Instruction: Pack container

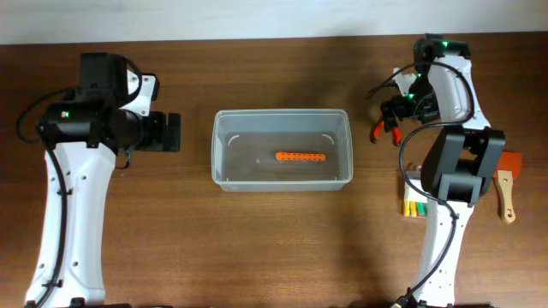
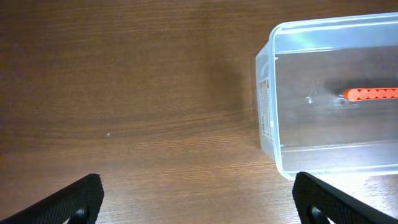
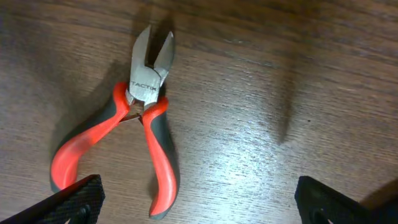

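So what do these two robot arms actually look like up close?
The left arm and the right arm both have slim white shells linked by chunky black joint housings. Thin black cables loop along them, and small green lights glow near the wrists. The fingers are flat and matte black, with a slightly grainy surface.
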